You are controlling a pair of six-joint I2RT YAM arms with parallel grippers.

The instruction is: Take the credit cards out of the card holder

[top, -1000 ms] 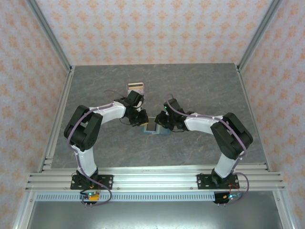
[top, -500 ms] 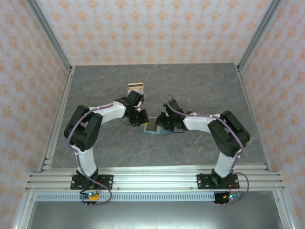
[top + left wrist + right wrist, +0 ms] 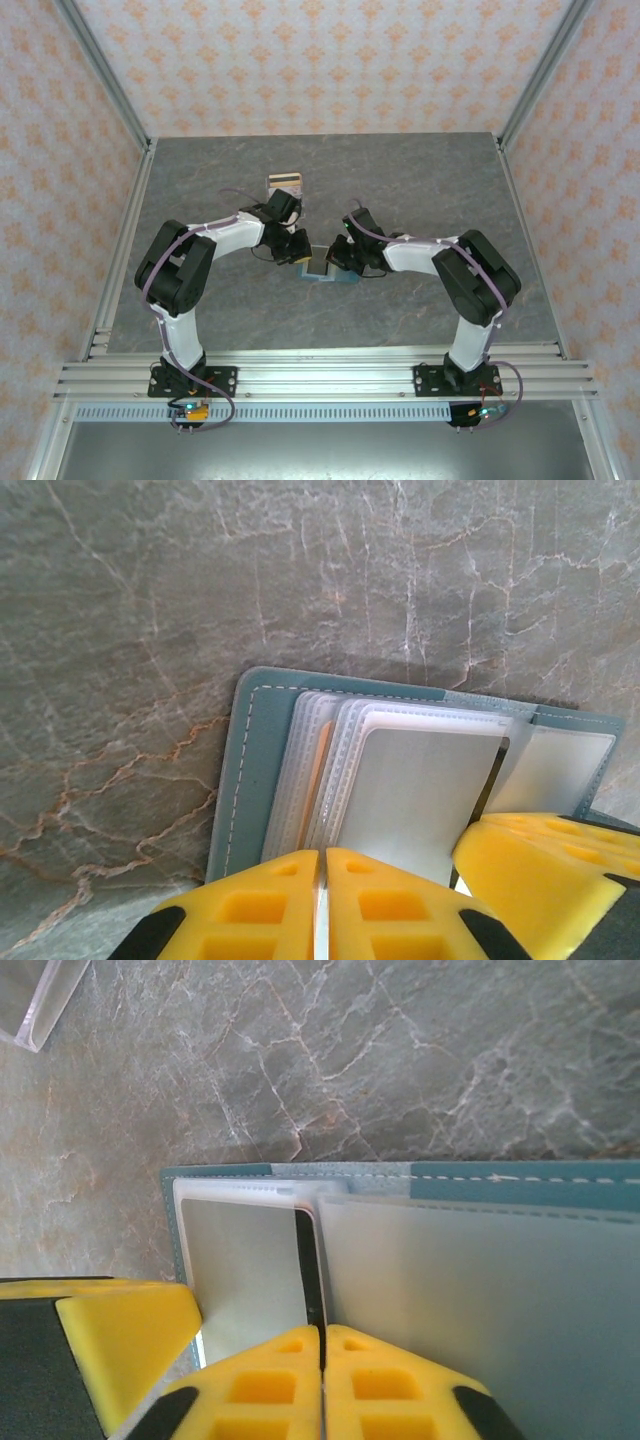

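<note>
The blue-grey card holder (image 3: 326, 271) lies open mid-table between both grippers, its clear sleeves fanned out (image 3: 330, 770). My left gripper (image 3: 322, 865) (image 3: 301, 256) is shut on the near edge of one clear sleeve. My right gripper (image 3: 322, 1340) (image 3: 337, 261) is shut on a thin dark-edged credit card (image 3: 308, 1260) standing between two sleeves. The holder's stitched blue border (image 3: 520, 1172) runs behind it. An orange card edge (image 3: 318, 780) peeks between sleeves. A clear plastic box with tan, white and dark stripes stands on the table farther back.
The grey marbled table (image 3: 420, 180) is walled by patterned panels and metal rails. The other gripper's yellow finger sits close in each wrist view (image 3: 540, 870) (image 3: 120, 1330). Open table surface surrounds the holder.
My right gripper's jaws have closed, and that arm's elbow has shifted slightly inward. The left arm and the holder have stayed put.
</note>
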